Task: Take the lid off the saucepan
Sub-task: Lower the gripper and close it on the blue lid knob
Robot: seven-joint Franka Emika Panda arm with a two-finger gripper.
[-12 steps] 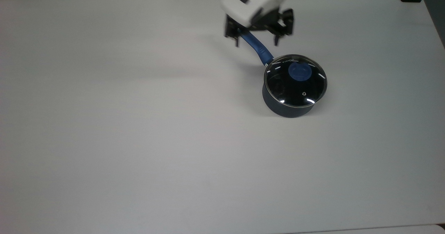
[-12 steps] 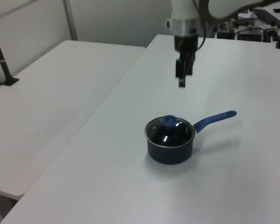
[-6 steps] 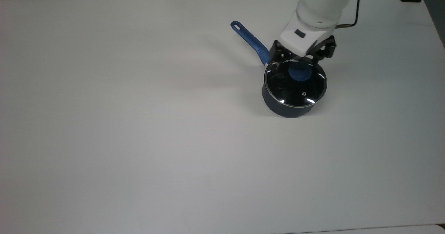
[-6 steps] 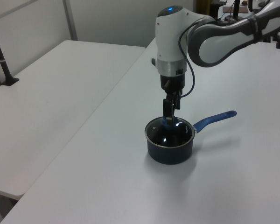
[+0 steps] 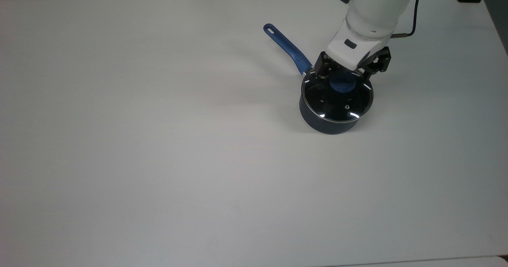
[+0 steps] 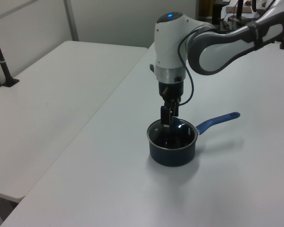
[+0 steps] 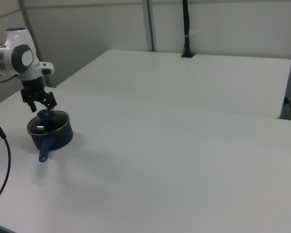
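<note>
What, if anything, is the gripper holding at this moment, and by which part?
Nothing is held yet. The gripper is open, its fingers either side of the blue knob on the lid, which sits on the saucepan.

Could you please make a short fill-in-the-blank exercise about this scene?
1. The round clear glass lid with its blue knob sits on the dark navy ____.
2. The long straight handle is coloured ____.
3. The two-finger gripper straddles the knob with its fingers ____.
4. The pan stands on a ____ table.

Missing words: saucepan; blue; open; white
</note>
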